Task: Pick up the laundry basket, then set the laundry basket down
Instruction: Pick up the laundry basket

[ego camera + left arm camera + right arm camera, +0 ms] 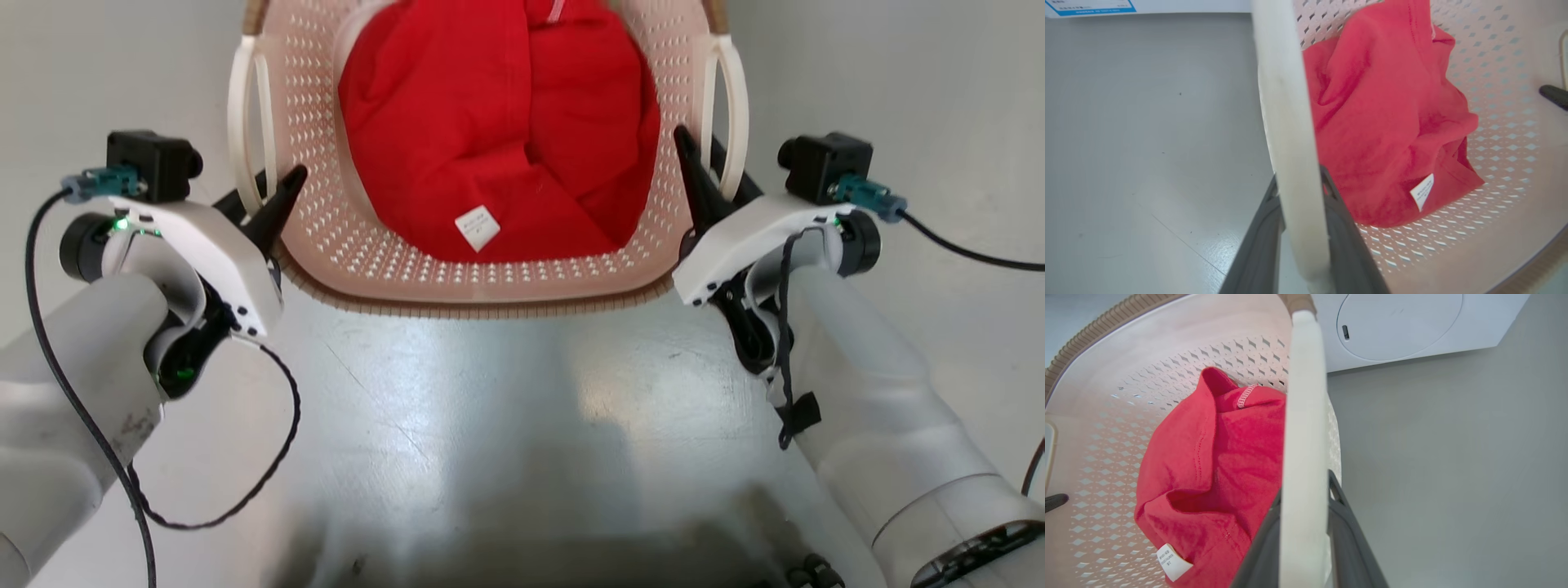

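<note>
Head view puts the basket straight ahead of you, between your two arms, above the grey floor. Its brown rim curves toward you and its far end is cut off by the top edge. You cannot tell whether its base rests on the floor or hangs clear of it. A crumpled red cloth lies inside, with a white tag showing near the closest wall.

Your left pincer sits at the lower end of the left handle. One dark finger is on the basket side of the strap and the other on the outer side. In the left wrist view the pale strap runs up between the two fingers and both press against it, so this pincer is clamped on the handle. A dark fingertip of the other arm pokes in at that view's right edge.

Your right pincer mirrors it on the right handle. In the right wrist view the strap again stands between the fingers with both touching it, so this pincer is also clamped on its handle. Beyond the basket in that view stands a white washer with a round door.
</note>
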Tool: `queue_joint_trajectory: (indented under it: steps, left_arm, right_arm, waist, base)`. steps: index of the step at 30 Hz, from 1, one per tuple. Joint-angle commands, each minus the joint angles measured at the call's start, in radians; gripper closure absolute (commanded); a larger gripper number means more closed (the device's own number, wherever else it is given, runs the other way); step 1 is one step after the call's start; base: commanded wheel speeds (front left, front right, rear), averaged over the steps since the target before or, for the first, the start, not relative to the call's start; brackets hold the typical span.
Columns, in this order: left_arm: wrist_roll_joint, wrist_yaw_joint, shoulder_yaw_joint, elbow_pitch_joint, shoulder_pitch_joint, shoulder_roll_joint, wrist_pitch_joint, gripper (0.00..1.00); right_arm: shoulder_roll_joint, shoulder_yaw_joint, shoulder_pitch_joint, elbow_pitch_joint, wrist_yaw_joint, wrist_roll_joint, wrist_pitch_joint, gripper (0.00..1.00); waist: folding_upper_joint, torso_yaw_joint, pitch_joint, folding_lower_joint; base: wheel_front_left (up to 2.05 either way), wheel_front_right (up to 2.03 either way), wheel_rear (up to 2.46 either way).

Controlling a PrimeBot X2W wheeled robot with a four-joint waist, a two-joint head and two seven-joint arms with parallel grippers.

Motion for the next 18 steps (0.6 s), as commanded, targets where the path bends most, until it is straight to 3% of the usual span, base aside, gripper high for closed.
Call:
queue_joint_trajectory:
  steps: [1, 18]
  left_arm:
    - [0.013, -0.008, 0.019, 0.0, 0.034, 0.071, 0.001, 1.0]
    - [-0.038, -0.008, 0.019, -0.01, 0.208, 0.053, 0.046, 1.0]
  right_arm:
    - [-0.009, 0.023, 0.061, 0.008, 0.009, 0.016, -0.006, 1.0]
    - [-0.009, 0.173, 0.179, 0.08, 0.009, 0.128, -0.006, 1.0]
  waist:
    - [0.0, -0.001, -0.034, 0.0]
    - [0.0, -0.012, -0.283, 0.0]
  base:
    - [0.0, 0.0, 0.0]
    - [0.0, 0.0, 0.0]
